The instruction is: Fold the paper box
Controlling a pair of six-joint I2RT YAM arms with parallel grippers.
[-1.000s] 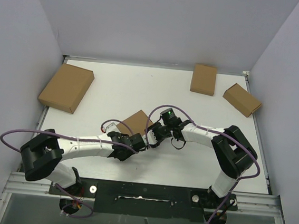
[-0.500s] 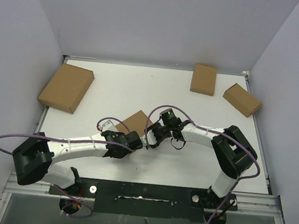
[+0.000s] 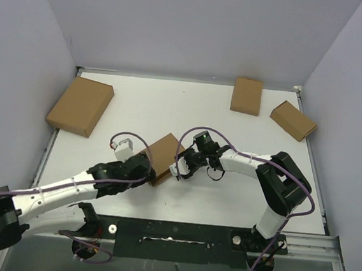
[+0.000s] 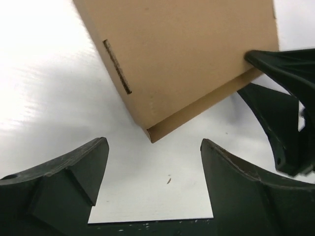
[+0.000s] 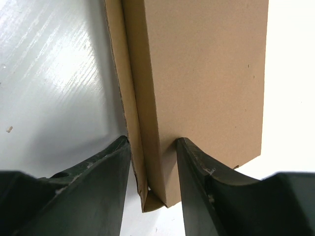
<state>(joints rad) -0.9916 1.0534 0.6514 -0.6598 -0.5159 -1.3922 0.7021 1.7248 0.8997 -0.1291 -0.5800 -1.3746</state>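
The paper box lies near the middle of the bench, flat on the surface, with a thin slit showing in its broad face. It looks like light corrugated card. I judge the panels are stiff enough to hold shape but will give at the creases, and the smooth face is likely to skate on the glossy surface if pushed. A firm pinch across a wall or flap edge near a corner seems the safest hold, because a squeeze on a broad face would dent it.

The right gripper has just such a hold, its fingers clamped either side of the box's narrow side wall. The left gripper stands wide apart and empty, with the box's near corner just ahead of it. A larger box lies well apart at the far left.
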